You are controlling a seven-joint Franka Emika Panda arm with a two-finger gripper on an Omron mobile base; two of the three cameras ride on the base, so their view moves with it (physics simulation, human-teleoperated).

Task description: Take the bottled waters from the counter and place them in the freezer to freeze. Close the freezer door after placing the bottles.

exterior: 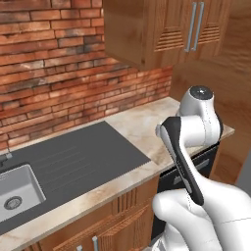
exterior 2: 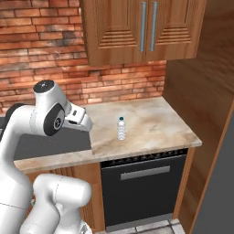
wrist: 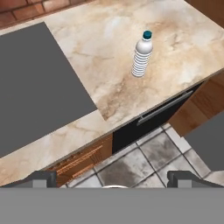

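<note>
- The brick wall runs behind the worktop, with wooden wall cabinets hanging above its right end.
- The counter is cream marbled stone with a dark grey inset panel on its left part; the stone ends at a wooden side panel on the right.
- A steel sink sits at the far left of the dark panel.
- A black appliance front with a bar handle sits under the marbled stretch, between wooden cabinet fronts.
- The arm is raised above the counter's front edge, its hand looking down over the worktop and the tiled floor.
- The gripper is spread wide and holds nothing; its two finger tips stand far apart above the floor in front of the cabinets.
- The clear ribbed bottle with a blue cap stands upright on the marbled stone, right of the dark panel, well away from the gripper.
</note>
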